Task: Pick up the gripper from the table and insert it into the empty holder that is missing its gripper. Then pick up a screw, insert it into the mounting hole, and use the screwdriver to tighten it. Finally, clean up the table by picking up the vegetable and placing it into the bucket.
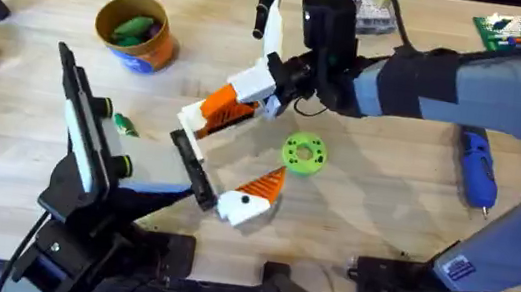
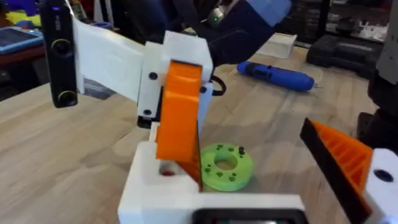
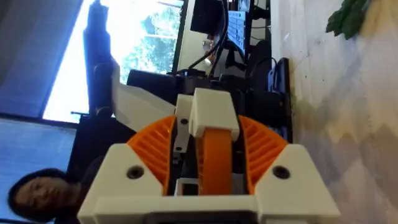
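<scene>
Right gripper (image 1: 246,99) clenched on loose orange plastic wedge finger piece (image 1: 223,108), pressing it into white angular plastic holder (image 1: 193,122) mid-table. Left gripper (image 1: 198,173): cannot tell grip state; appears to brace holder. Keep wedge square, seat fully before releasing.

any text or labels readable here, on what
None can be read.
Bucket: blue mark on its side, too blurred to read.
Sticker on the right arm's base: blue print, too small to read.
Green board at the table's far right corner: markings too small to read.
</scene>
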Motion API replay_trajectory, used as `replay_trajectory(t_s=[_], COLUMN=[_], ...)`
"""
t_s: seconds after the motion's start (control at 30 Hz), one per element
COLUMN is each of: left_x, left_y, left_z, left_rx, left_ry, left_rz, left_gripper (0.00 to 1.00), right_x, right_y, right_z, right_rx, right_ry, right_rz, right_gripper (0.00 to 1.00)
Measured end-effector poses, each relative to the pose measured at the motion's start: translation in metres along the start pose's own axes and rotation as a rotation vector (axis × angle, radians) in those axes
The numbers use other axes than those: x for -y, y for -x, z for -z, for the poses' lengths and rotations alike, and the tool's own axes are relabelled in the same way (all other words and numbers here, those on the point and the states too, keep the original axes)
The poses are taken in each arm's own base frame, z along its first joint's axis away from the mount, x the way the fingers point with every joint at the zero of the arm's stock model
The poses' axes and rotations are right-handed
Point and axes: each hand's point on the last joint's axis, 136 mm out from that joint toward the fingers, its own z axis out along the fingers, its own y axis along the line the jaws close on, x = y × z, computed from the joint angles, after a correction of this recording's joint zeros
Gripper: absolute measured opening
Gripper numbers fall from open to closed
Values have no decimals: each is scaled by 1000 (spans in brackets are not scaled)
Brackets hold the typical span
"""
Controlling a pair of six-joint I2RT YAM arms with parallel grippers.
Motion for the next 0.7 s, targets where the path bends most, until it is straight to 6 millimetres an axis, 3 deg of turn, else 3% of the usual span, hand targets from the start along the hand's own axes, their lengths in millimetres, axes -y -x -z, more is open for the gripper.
replay_trajectory(t_s=[0.17,0.27,0.33,0.5,0.7], left_x=[4,6,7,7,7], left_y=[0,0,0,0,0], left_z=[0,0,0,0,0], left_rx=[0,-1,-1,-1,-1], left_ry=[-25,-36,-39,-41,-41], left_rz=[0,0,0,0,0], left_gripper=[990,990,990,990,990], right_x=[0,0,0,2,7], right_y=[0,0,1,9,27], right_z=[0,0,1,19,71], right_rx=[1,2,6,52,183], right_ry=[0,-1,-3,-13,-44], right_rz=[3,3,7,6,5], right_gripper=[647,802,963,993,993])
